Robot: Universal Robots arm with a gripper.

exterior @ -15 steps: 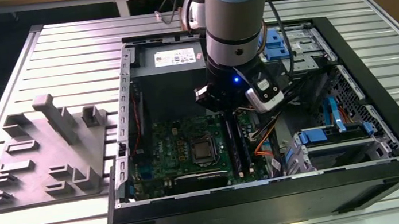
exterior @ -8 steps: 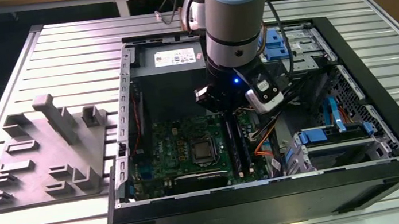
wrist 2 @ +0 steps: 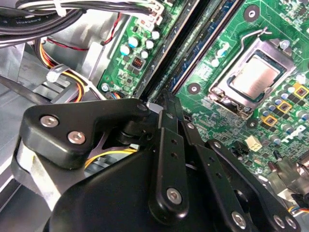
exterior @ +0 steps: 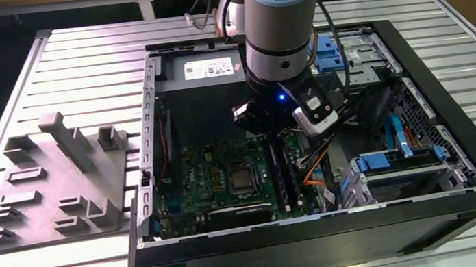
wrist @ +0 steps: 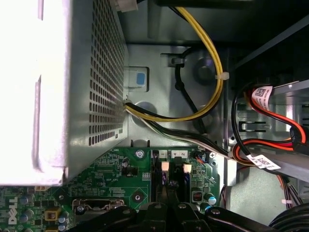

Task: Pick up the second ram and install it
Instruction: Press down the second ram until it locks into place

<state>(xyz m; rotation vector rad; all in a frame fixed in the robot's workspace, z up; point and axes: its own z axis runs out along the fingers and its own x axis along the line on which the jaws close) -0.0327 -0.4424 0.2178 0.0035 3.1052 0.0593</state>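
The second ram [exterior: 280, 178] is a long dark stick standing on edge in the memory slots of the green motherboard [exterior: 215, 171], beside the processor socket [wrist 2: 253, 77]. In the second wrist view it runs as a dark strip [wrist 2: 186, 46] away from my fingertips. My gripper [wrist 2: 167, 99] is lowered into the open computer case [exterior: 468, 200], over the slot end nearest the power supply [wrist: 53, 87]. Its black fingers [wrist 2: 169, 145] are pressed together. In the first wrist view the gripper [wrist: 166, 195] points at the slot latches [wrist: 164, 166]. Whether the tips touch the stick is hidden.
A grey plastic tray [exterior: 52, 192] with upright posts lies on the slatted table at the exterior view's left. Yellow, black and orange cables [wrist: 212, 87] run close to the slots. Drive bays with blue clips [exterior: 398, 161] fill the case's right side.
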